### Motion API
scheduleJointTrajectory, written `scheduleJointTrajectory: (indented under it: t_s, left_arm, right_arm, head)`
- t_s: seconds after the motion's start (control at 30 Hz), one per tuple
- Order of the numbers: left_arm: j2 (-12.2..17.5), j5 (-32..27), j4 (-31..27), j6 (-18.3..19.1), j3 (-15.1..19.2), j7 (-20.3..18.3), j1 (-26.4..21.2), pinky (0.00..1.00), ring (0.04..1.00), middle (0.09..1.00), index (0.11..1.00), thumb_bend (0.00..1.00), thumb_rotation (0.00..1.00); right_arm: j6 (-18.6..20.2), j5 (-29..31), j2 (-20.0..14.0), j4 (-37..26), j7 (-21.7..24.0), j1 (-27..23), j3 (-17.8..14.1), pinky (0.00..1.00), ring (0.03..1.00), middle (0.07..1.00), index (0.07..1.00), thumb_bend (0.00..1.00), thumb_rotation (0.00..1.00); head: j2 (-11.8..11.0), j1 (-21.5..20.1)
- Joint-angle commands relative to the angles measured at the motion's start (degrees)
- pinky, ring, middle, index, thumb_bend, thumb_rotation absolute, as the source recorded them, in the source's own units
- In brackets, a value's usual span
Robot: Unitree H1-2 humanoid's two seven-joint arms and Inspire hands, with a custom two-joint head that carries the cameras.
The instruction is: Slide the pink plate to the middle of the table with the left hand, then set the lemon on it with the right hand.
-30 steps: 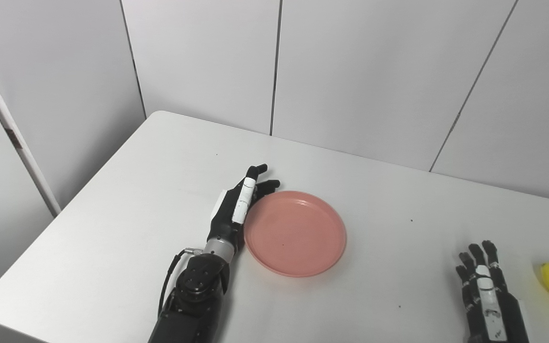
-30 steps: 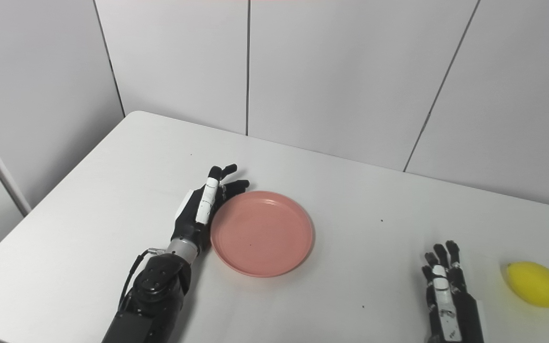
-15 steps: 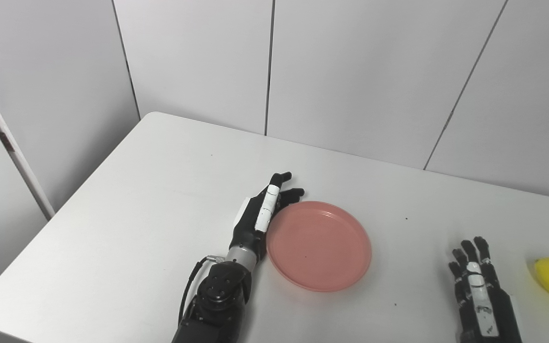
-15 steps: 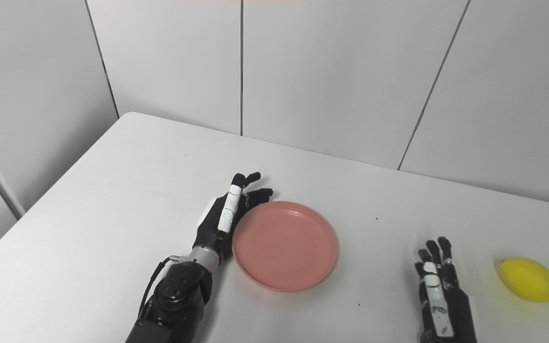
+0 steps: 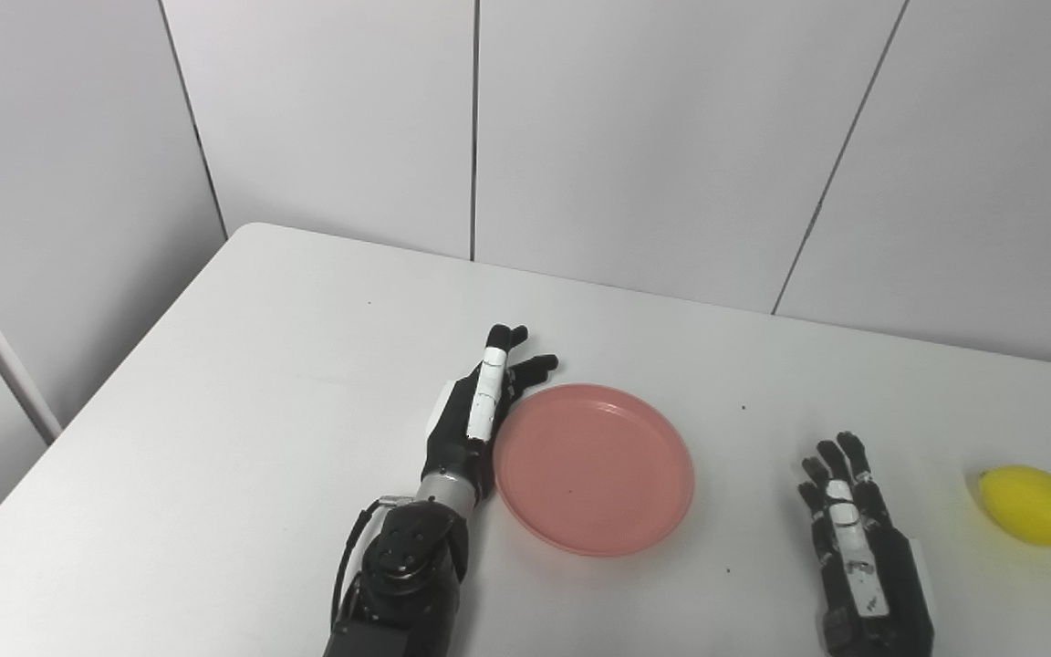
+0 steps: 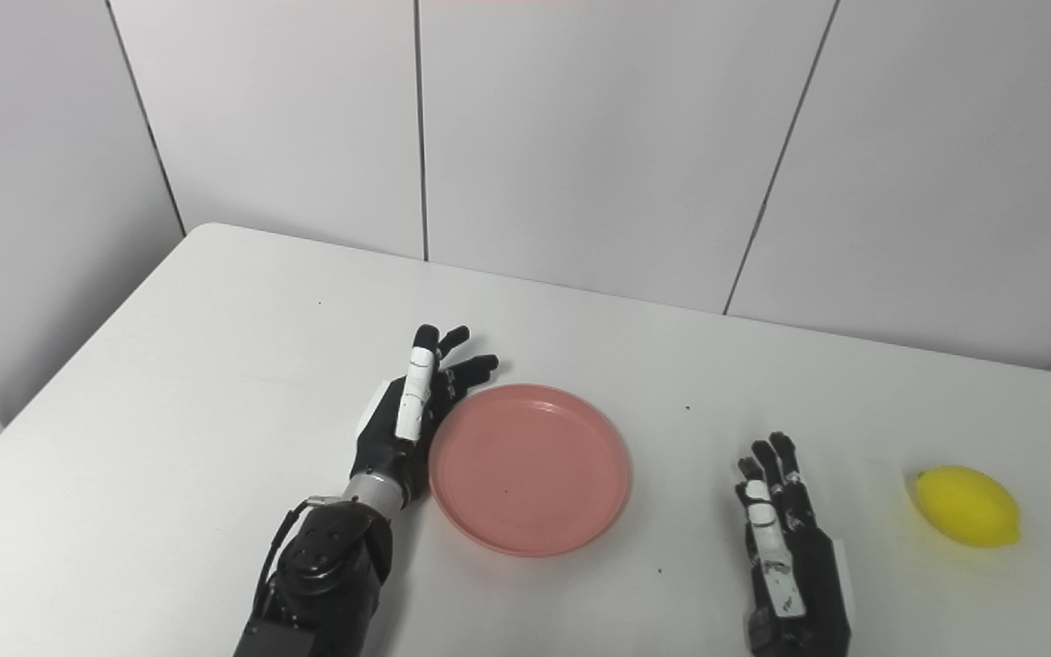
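Left eye view: left hand [image 5: 475, 415] flat, fingers spread, holding nothing, edge against pink plate [image 5: 594, 468] mid-table. Right hand [image 5: 854, 529] open, empty. Lemon [image 5: 1034, 505] on table [image 5: 261, 365], far right.

Both hands are black, with slim segmented fingers; the left hand [image 5: 475, 415] carries a long white strip along one finger and a white patch on its outer side; a silver ring marks its wrist, below it a rounded black forearm housing with small screws and a thin black cable looping beside it; the right hand [image 5: 854, 525] shows white plates on its back (faint markings, unreadable)
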Motion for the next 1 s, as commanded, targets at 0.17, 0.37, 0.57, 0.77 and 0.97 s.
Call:
scheduleJointTrajectory:
  t_s: [0.17,0.37,0.57,0.77,0.97]
  left_arm:
    - [-1.8,0.9,2.8,1.2,-1.0,0.5,-1.8,0.97,0.822,0.747,0.883,0.85,1.00]
    - [-2.4,1.0,4.0,0.2,-1.0,0.8,-2.3,0.96,0.815,0.749,0.878,0.85,1.00]
    - [-3.1,2.5,5.2,-1.9,-1.7,1.7,-2.5,0.97,0.841,0.805,0.888,0.84,1.00]
    - [-3.4,2.8,5.4,-2.1,-1.6,2.0,-2.1,1.00,0.879,0.856,0.924,0.82,1.00]
    - [-2.8,2.3,6.0,-2.9,-1.1,1.3,-1.9,1.00,0.866,0.846,0.939,0.82,1.00]
  right_arm:
    - [-0.3,-0.9,1.8,2.2,-0.7,1.2,1.1,0.97,0.924,0.929,0.942,0.72,0.63]
    - [-0.1,-1.9,2.3,2.3,-1.2,1.0,1.8,0.96,0.926,0.931,0.943,0.76,0.63]
    - [-0.1,-2.0,2.5,2.6,-1.5,0.8,2.0,0.97,0.931,0.935,0.951,0.74,0.64]
    - [-0.3,-2.2,2.7,2.9,-1.8,0.8,2.1,0.96,0.928,0.931,0.941,0.74,0.63]
    - [-0.4,-3.2,2.9,3.4,-2.5,0.7,2.3,0.95,0.918,0.921,0.933,0.75,0.64]
  head:
    - [0.3,-2.6]
    - [0.3,-3.8]
    - [0.3,-4.0]
    - [0.4,-5.6]
    - [0.5,-8.1]
